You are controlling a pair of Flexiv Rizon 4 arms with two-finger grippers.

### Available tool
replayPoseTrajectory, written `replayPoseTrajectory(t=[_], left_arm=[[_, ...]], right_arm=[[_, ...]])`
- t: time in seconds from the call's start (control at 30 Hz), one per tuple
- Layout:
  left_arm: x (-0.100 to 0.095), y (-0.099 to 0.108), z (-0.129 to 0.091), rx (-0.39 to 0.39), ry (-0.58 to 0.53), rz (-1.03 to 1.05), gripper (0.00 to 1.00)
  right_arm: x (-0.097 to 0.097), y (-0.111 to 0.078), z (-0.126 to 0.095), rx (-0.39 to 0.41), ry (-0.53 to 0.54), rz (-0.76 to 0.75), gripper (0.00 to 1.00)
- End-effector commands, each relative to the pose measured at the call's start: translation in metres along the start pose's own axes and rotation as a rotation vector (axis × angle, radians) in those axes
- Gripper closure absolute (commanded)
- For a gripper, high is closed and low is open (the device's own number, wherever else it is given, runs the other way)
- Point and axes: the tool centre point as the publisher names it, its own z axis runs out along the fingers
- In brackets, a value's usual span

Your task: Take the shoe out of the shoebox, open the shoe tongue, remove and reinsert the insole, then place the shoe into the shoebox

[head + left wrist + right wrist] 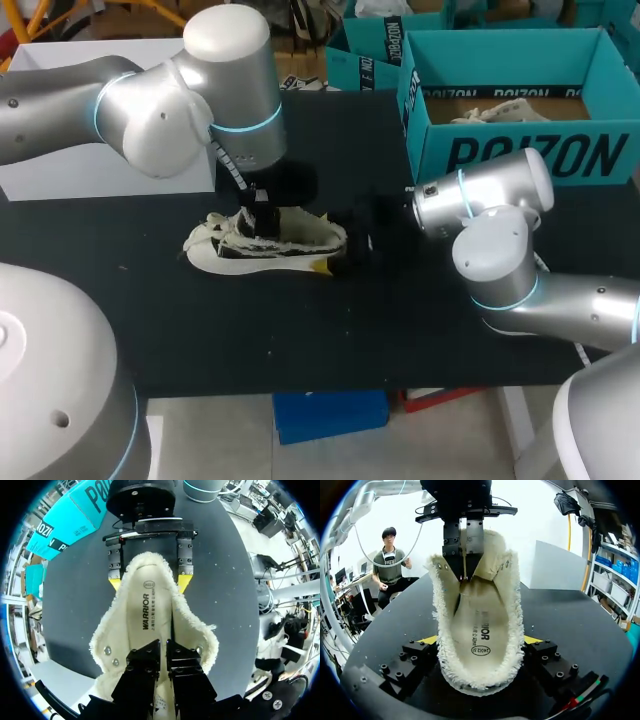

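Shoe (268, 243) out of box (520, 150) — right gripper (480, 640) clamps its heel, left gripper (464, 575), jaws together, at the seated insole (145, 610) — removal, reboxing apparently remain.

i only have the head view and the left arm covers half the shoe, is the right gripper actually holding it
observer: yes. In the right wrist view the right gripper has one yellow tip against each side of the heel of the shoe.
operator: and the left gripper
observer: the left gripper has its fingers together, with the tips down inside the shoe's opening at the tongue end. I cannot tell whether they pinch anything.
operator: insole in or out
observer: in. The insole lies inside the shoe, printed side up.
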Motion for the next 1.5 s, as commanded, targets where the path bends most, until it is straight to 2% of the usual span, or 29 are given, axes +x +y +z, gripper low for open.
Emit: replayPoseTrajectory(t=[0.03,0.23,0.37,0.43,0.53,0.77,1.03,1.27,1.5], left_arm=[[0.004,-0.009,-0.005,-0.002,0.005,0.023,0.9],[-0.002,-0.01,0.0,-0.002,0.042,0.02,0.86],[-0.008,-0.002,0.007,-0.012,0.088,-0.001,0.78],[-0.01,0.001,0.009,-0.017,0.116,-0.007,0.82],[-0.011,0.003,0.011,-0.021,0.155,-0.002,1.0],[-0.013,0.004,0.012,0.013,0.265,0.03,1.0],[-0.003,0.003,0.012,0.026,0.297,0.042,1.0],[0.009,0.004,0.014,0.037,0.291,0.026,1.0],[0.015,0.005,0.026,0.026,0.249,-0.02,1.0]], right_arm=[[-0.002,-0.002,0.001,0.0,0.0,0.0,1.0],[-0.002,-0.002,0.001,0.0,0.0,0.0,1.0],[-0.002,-0.002,0.001,0.0,0.0,0.0,1.0],[-0.002,-0.002,0.001,0.0,0.0,0.0,1.0],[-0.002,-0.002,0.001,0.0,0.0,0.0,1.0],[-0.002,-0.002,0.001,0.0,0.0,0.0,1.0],[-0.002,-0.002,0.001,0.0,0.0,0.0,1.0],[-0.002,-0.002,0.001,0.0,0.0,0.0,1.0],[-0.002,-0.002,0.001,0.0,0.0,0.0,1.0]])
